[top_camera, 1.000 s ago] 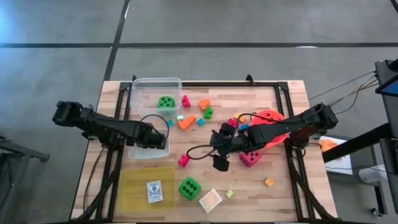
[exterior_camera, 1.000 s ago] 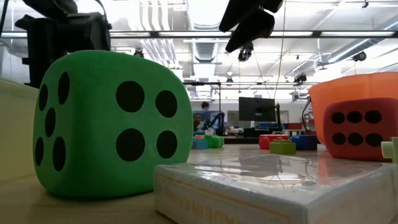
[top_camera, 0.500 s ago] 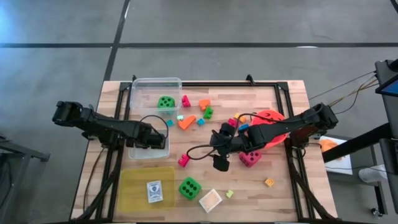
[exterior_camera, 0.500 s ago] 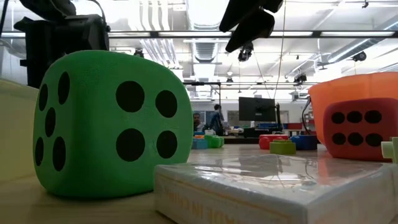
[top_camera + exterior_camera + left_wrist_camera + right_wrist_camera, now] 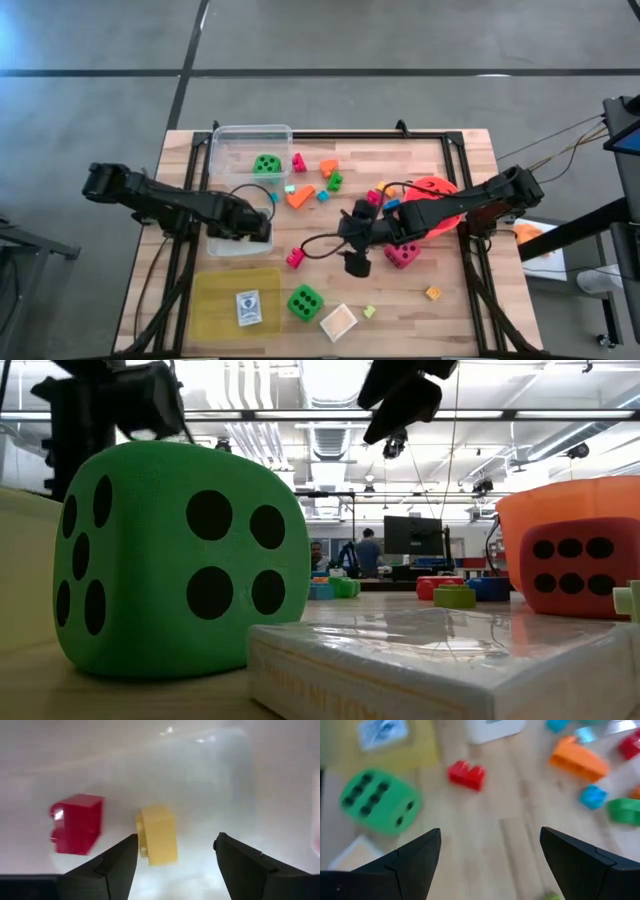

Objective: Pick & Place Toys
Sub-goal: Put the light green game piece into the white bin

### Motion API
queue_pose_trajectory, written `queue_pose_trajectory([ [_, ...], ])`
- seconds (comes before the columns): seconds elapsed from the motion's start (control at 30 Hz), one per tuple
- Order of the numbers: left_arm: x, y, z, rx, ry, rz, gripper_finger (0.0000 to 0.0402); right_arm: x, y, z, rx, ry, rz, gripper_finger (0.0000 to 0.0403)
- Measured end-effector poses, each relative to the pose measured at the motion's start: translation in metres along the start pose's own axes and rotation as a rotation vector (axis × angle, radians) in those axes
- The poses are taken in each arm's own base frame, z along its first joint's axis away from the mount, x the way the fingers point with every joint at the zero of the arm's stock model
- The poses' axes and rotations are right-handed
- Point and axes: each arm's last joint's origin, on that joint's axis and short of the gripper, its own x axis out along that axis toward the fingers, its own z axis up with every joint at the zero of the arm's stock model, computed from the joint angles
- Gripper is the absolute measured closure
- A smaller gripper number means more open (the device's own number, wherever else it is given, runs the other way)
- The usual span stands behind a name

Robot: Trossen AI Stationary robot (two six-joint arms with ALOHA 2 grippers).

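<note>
Left gripper [image 5: 175, 865] over clear tub [image 5: 222, 240] at left-centre of high view, fingers apart, nothing between them. Yellow block [image 5: 158, 835] lies in tub just ahead of its fingertips, nearer one finger; red block [image 5: 77, 823] beside it, off to side.

Right gripper [image 5: 490, 865] at middle of high view, fingers spread wide, empty, above bare wood. Red brick [image 5: 466, 774] ahead of it; green die [image 5: 379, 801] off to side; orange block [image 5: 578, 758] and blue block [image 5: 593, 797] farther out.
</note>
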Motion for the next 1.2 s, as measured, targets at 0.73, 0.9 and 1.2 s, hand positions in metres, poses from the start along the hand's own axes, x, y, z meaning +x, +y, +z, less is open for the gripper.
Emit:
queue_pose_trajectory([
  [0.73,-0.065,-0.013,0.002,0.135,-0.006,-0.298,0.0153,0.031,0.053,-0.107,-0.374,0.282,0.503,0.0067],
  [0.9,-0.064,-0.014,0.002,0.135,-0.006,-0.295,0.0153,0.029,0.053,-0.112,-0.397,0.258,0.39,0.0067],
  [1.2,-0.066,-0.019,0.001,0.133,0.017,-0.354,0.0153,0.022,0.07,-0.107,-0.558,0.191,0.442,0.0067],
])
